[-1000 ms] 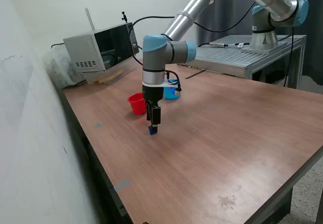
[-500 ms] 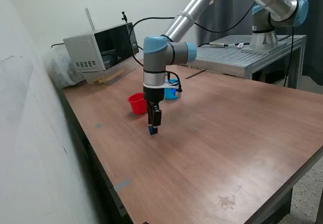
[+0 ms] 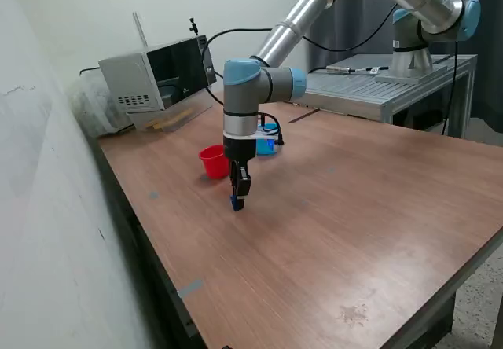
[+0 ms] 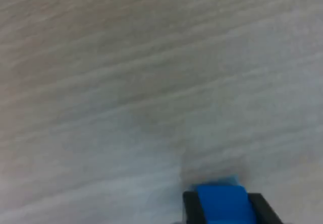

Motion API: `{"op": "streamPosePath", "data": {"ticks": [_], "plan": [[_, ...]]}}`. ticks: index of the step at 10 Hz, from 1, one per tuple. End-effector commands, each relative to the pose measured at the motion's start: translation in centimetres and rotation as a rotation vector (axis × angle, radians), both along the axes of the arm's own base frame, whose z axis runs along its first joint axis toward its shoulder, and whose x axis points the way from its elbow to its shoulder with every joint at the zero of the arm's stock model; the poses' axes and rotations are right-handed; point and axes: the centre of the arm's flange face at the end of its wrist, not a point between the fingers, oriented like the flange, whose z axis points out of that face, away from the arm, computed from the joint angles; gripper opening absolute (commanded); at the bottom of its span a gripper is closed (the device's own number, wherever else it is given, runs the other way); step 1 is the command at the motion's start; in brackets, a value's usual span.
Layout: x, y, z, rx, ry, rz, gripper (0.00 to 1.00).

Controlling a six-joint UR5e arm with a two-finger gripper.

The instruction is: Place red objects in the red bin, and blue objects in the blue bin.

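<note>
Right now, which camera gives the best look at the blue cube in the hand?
The wrist view: the blue cube fills the frame's edge, clamped between the two dark fingers above blurred wood grain. The exterior view shows the blue cube only as a tiny speck at the tip of the hand, near the red bin.

One blue cube is in view, pinched between the two fingers of the one tool. Two small cups stand on the one desk: one red cup and one light blue cup farther back.
</note>
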Motion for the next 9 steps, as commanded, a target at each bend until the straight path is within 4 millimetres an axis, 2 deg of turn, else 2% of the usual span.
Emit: {"op": "streamPosePath", "data": {"ticks": [1, 2, 4, 5, 7, 8, 9], "plan": [[0.6, 1.2, 5.6, 0.003, 0.049, -0.008, 0.0], [2.2, 1.8, 7.9, 0.004, 0.051, -0.012, 0.0], [6.4, 3.4, 10.0, 0.009, 0.006, -0.024, 0.0], [10.6, 3.2, 10.6, 0.011, -0.089, -0.007, 0.0], [16.8, 3.0, 13.0, 0.024, -0.143, 0.044, 0.0], [19.2, 2.9, 13.2, 0.03, -0.185, 0.06, 0.0], [21.4, 4.3, 12.7, 0.03, -0.223, 0.042, 0.0]]}}
